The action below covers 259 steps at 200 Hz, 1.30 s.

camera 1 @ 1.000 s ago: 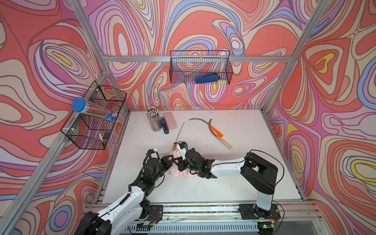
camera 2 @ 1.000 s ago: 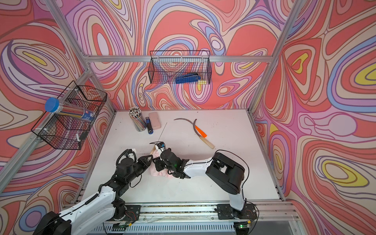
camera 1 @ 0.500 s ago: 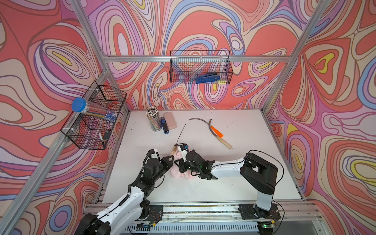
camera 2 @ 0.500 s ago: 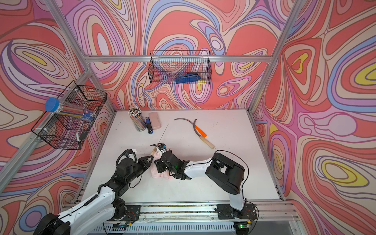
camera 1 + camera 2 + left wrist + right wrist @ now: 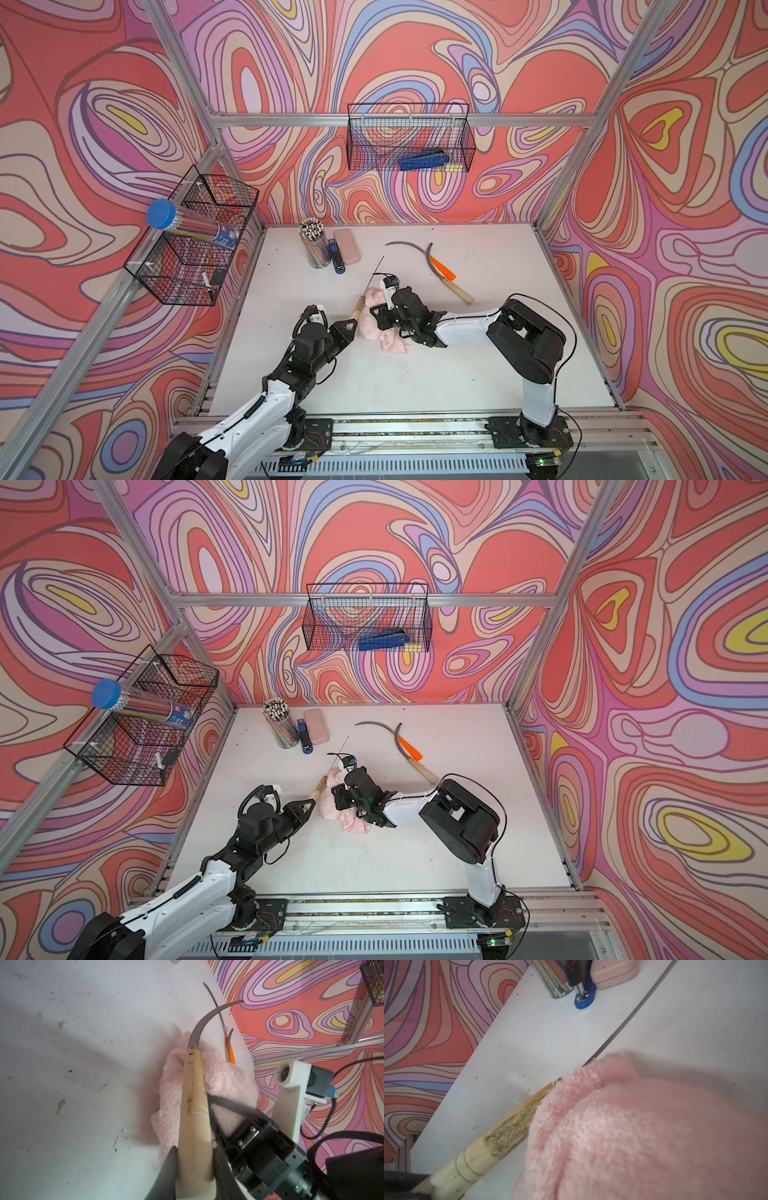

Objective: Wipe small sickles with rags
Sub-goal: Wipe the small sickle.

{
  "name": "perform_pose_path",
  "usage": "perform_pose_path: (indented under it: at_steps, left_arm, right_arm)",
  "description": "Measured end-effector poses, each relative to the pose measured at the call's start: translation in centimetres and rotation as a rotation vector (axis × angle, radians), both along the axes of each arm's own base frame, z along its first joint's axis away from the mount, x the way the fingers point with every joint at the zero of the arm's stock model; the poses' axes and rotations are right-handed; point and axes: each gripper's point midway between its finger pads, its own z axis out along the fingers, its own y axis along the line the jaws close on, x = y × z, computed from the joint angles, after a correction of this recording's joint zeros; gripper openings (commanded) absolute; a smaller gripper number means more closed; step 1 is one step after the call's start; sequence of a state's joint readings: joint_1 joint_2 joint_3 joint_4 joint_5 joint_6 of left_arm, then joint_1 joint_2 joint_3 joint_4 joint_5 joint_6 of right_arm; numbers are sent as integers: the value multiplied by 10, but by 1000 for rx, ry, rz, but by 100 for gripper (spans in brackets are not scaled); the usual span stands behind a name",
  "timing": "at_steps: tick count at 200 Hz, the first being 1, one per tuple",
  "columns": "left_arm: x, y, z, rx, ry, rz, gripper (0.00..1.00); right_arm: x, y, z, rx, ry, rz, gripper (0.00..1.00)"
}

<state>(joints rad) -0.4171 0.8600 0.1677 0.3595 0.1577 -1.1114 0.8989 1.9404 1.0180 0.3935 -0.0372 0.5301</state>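
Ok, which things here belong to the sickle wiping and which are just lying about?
In the job:
held sickle, gripped by the left end effector
pink rag, under the right end effector
orange-handled sickle
spare wooden-handled sickle

Lying about:
pencil cup
blue stapler
pink case
side basket
capped tube
back basket

Blade root of the held sickle [image 5: 500, 1138] is buried under the rag [image 5: 643, 1136] in the right wrist view; fingertips of the right gripper [image 5: 379, 316] cannot be made out from above; the left gripper [image 5: 195, 1153] is cropped by the edge.
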Motion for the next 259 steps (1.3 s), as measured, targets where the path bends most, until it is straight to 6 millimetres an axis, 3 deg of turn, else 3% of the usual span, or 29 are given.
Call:
perform_pose_path:
  at_steps: [44,82,103,140,182,206,259]
  left_arm:
    - [1,2,1,3,-5,10,0]
    - [1,2,3,-1,-13,11,0]
    - [1,1,3,-3,-11,5,0]
    - [1,0,3,-5,-12,0,0]
    - [0,0,5,-8,-17,-1,0]
    - [0,-1,8,-14,-24,-6,0]
    - [-2,-6,5,-21,-9,-35,0]
  right_arm:
    - [-56,35,8,-7,-31,129,0]
    - [-94,42,23,7,-53,194,0]
    - [-100,41,25,2,-62,192,0]
    - [-85,32,21,-11,-43,138,0]
    - [-15,-13,16,-1,-2,-40,0]
    - [9,-32,10,-3,7,-102,0]
    - [27,-4,-5,-8,33,-69,0]
